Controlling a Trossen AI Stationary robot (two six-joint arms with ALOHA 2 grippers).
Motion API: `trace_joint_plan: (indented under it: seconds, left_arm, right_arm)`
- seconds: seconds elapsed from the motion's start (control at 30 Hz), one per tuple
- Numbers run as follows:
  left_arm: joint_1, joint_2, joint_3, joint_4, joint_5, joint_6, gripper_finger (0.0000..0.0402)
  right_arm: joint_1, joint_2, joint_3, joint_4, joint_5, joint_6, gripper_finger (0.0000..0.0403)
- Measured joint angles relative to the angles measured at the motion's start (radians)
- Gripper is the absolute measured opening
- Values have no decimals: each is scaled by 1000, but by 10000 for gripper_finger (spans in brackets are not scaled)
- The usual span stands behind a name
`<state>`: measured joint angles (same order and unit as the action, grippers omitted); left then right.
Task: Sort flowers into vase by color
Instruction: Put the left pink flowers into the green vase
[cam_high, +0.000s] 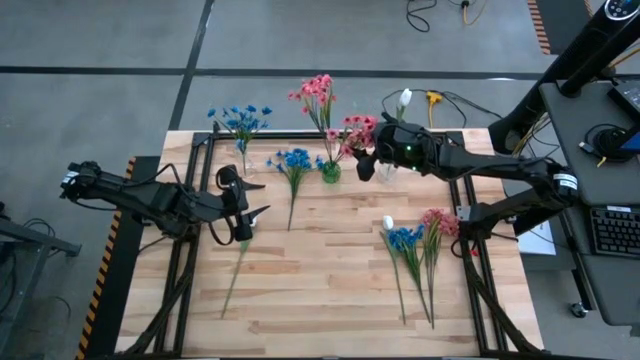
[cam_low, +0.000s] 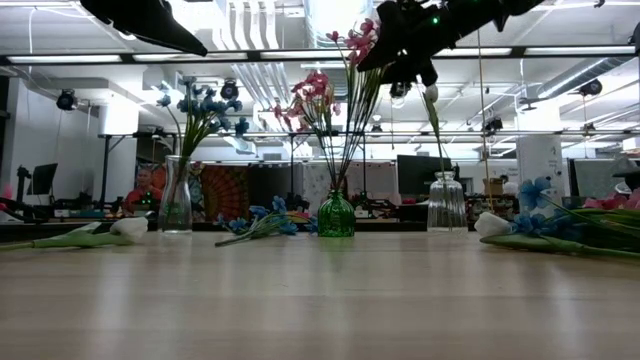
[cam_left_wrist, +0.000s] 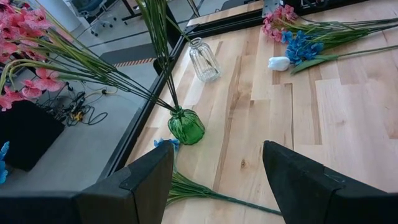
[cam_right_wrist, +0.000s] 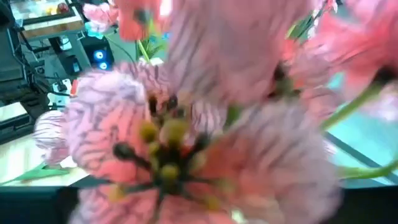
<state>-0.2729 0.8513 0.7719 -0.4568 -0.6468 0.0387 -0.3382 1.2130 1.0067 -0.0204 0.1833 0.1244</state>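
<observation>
My left gripper hangs open above the table's left half, beside a white bud that lies flat on its long stem. My right gripper is high over the far edge, against the pink flower heads that fill its wrist view. Their stems run down into the green vase. Blue flowers stand in a clear vase. A white tulip stands in another clear vase.
A loose blue flower lies near the green vase. A pile of white, blue and pink flowers lies on the table's right half. The black frame edges the board. Bare wood fills the near middle.
</observation>
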Motion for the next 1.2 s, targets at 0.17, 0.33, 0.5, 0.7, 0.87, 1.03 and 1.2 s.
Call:
trace_joint_plan:
  seconds: [0.17, 0.33, 0.5, 0.7, 0.87, 1.03, 1.2]
  left_arm:
    - [0, 0, 0, 0, 0, 0, 229]
    - [0, 0, 0, 0, 0, 0, 229]
    - [0, 0, 0, 0, 0, 0, 229]
    - [0, 0, 0, 0, 0, 0, 229]
    - [0, 0, 0, 0, 0, 0, 229]
    - [0, 0, 0, 0, 0, -7, 229]
    - [0, 0, 0, 0, 0, -14, 229]
  right_arm:
    - [0, 0, 66, -134, 0, 39, 256]
    - [0, 0, 142, -280, 0, 62, 256]
    - [0, 0, 213, -383, 0, 69, 256]
    - [0, 0, 291, -499, 0, 92, 256]
    - [0, 0, 347, -583, -2, 125, 256]
    - [0, 0, 378, -638, -4, 140, 256]
    - [0, 0, 412, -678, -9, 149, 256]
